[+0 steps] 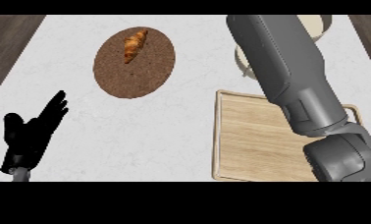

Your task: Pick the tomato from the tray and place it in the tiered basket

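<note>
One hand visible: left hand [29,132], fingers straight, resting, holding nothing
Right hand: hidden beyond its forearm [290,75]; state unknowable
Tomato: unseen (tray [246,139] right of left hand shows bare wood)
Progress: probably mid-transfer; placement unconfirmed

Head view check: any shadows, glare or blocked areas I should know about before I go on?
Head view: light is even and soft, with no glare on the counter; the croissant casts a small shadow on its brown plate; the right forearm blocks most of the tiered basket and part of the tray; right hand and tomato do not show; the left hand rests open at lower left.
</note>
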